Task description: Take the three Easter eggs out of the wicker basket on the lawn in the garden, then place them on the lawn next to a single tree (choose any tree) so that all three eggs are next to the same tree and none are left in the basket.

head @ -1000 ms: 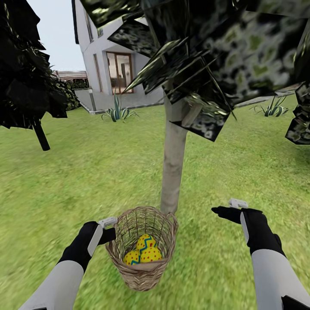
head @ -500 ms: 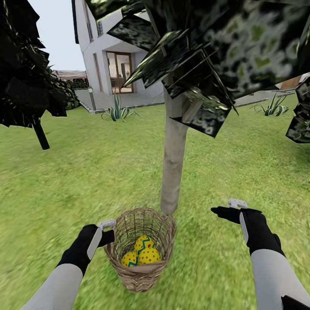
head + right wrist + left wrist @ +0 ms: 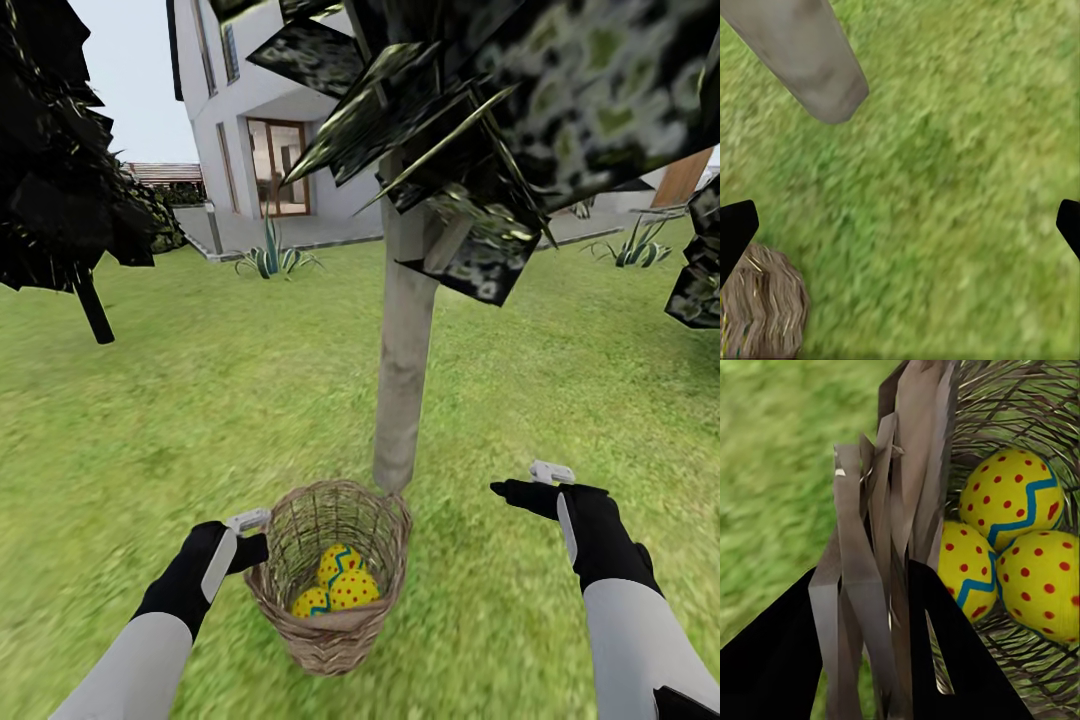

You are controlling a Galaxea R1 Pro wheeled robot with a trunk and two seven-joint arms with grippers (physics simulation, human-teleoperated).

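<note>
The wicker basket (image 3: 330,600) hangs just in front of the tree's pale trunk (image 3: 405,370) above the lawn (image 3: 200,420). Three yellow Easter eggs (image 3: 335,588) with teal zigzags and red dots lie inside it. My left gripper (image 3: 250,538) is shut on the basket's rim. In the left wrist view the woven rim (image 3: 881,547) runs between the black fingers (image 3: 952,660), with the eggs (image 3: 1012,499) just beyond. My right gripper (image 3: 520,492) hovers open over grass to the right of the basket. In the right wrist view its fingertips (image 3: 735,229) are spread wide, near the trunk base (image 3: 814,56) and the basket (image 3: 757,315).
Dark blocky leaves (image 3: 520,130) hang low over the trunk. A thin black-trunked tree (image 3: 95,310) stands at the left. A white house (image 3: 270,150) and spiky plants (image 3: 272,262) lie beyond the grass. Open lawn spreads on both sides of the trunk.
The whole view has shifted slightly, so the leaves sit differently. The basket stays in my left gripper by the trunk, barely swaying. The right arm holds still.
</note>
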